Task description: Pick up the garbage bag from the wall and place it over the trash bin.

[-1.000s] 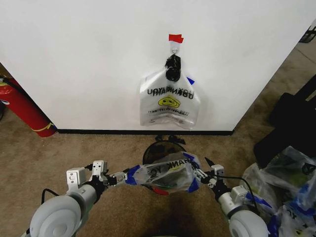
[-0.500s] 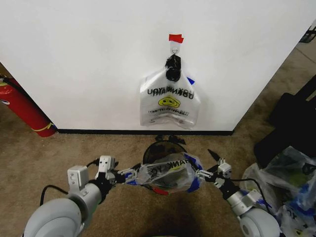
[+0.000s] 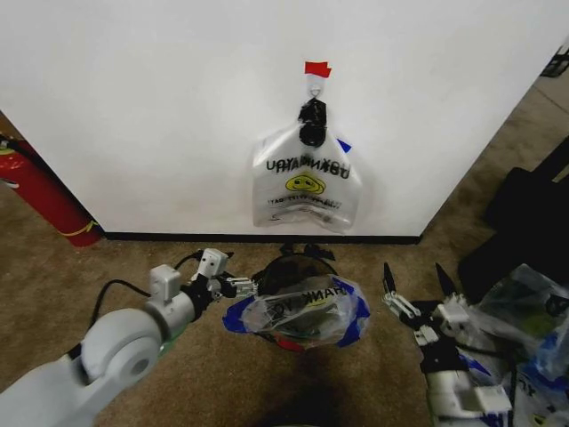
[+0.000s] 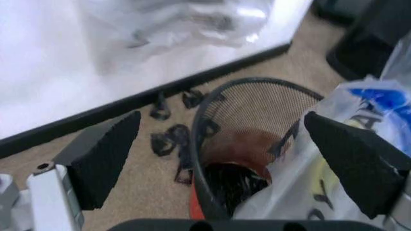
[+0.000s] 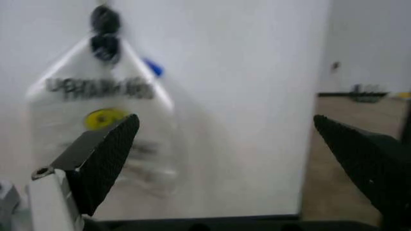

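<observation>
The garbage bag (image 3: 300, 311), translucent with blue edges and black lettering, lies draped across the top of the black wire-mesh trash bin (image 3: 286, 265), which stands on the carpet below the white wall (image 3: 133, 107). My left gripper (image 3: 242, 286) is open just beside the bag's left edge. In the left wrist view its fingers (image 4: 222, 117) spread wide around the bin's rim (image 4: 257, 84), with the bag (image 4: 301, 192) against one finger. My right gripper (image 3: 412, 269) is open, off to the right of the bag, and faces the wall (image 5: 224, 120).
A whitish smiley-face bag (image 3: 307, 182) hangs from a hook under red tape (image 3: 316, 68). A red fire extinguisher (image 3: 44, 200) leans at the left wall. A heap of stuffed bags (image 3: 524, 320) and a dark object (image 3: 533, 213) crowd the right. Black scraps (image 4: 168, 139) lie by the baseboard.
Both grippers have let go of the bag, which now rests over the bin. The right arm has drawn back to the right and opened. The left gripper has shifted forward and is open.
</observation>
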Available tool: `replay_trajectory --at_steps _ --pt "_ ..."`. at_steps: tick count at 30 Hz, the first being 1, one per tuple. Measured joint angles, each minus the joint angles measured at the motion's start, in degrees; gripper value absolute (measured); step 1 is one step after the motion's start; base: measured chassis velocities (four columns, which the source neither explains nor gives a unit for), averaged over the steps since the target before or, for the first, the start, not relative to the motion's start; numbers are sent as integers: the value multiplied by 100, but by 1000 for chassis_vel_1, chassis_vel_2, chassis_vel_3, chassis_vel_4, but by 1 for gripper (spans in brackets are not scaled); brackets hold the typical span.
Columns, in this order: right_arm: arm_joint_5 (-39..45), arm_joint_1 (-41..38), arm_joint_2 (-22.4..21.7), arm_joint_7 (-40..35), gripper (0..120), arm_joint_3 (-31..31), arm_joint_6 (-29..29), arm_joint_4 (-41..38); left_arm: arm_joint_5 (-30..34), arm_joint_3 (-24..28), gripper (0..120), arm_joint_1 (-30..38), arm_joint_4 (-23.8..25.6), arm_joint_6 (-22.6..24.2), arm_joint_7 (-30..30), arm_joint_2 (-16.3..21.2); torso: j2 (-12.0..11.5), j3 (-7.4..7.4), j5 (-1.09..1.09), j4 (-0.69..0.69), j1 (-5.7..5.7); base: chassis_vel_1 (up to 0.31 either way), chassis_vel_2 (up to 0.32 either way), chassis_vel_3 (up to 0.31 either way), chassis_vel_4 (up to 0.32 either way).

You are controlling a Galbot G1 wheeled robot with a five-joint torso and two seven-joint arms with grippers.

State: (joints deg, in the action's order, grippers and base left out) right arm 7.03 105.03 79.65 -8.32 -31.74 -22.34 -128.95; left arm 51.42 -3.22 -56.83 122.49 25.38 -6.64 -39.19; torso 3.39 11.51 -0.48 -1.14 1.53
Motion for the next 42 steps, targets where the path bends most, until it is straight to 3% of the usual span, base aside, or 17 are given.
replay_trajectory --at_steps 5,6,9,13,18,23,29,37,39,40,42 --pt "-291 373 383 -72 100 -117 -235 -385 396 734 100 1180 -751 494 164 -249 0 0 2 3 0 0 0 0 0" --pt "-291 373 383 -72 100 -117 -235 -385 396 734 100 1180 -751 494 164 -249 0 0 2 3 0 0 0 0 0" --pt "-294 479 499 -73 100 -126 -186 -691 590 1076 100 1952 -1425 726 424 -454 0 1 5 3 0 0 0 0 0" --pt "-291 516 520 -60 100 -129 -137 -745 778 1470 100 2422 -1949 874 666 -637 0 1 4 4 0 0 0 0 0" --pt "-288 505 564 -58 100 -128 -80 -716 664 2050 100 2848 -2425 897 983 -847 0 1 3 4 0 0 0 0 0" --pt "-267 491 577 -62 100 -132 -41 -662 165 2594 97 3193 -2885 707 1235 -1046 0 1 2 3 0 0 0 0 0" --pt "-174 411 515 -77 100 -167 68 -607 20 2914 75 3485 -3427 563 1381 -1292 0 1 2 4 0 0 0 0 0" --pt "-75 241 416 -97 100 -187 200 -438 151 3088 49 3732 -3568 544 1472 -1419 0 0 3 3 0 0 0 0 0" --pt "-73 232 411 -98 100 -187 209 -429 152 3099 47 3745 -3573 546 1477 -1424 0 0 3 3 0 0 0 0 0" --pt "-69 213 402 -99 100 -184 226 -413 156 3126 37 3777 -3589 551 1489 -1437 0 0 3 3 0 0 0 0 0" --pt "-50 182 382 -102 100 -180 249 -373 172 3194 29 3864 -3625 556 1525 -1461 0 0 2 4 0 0 0 0 0"
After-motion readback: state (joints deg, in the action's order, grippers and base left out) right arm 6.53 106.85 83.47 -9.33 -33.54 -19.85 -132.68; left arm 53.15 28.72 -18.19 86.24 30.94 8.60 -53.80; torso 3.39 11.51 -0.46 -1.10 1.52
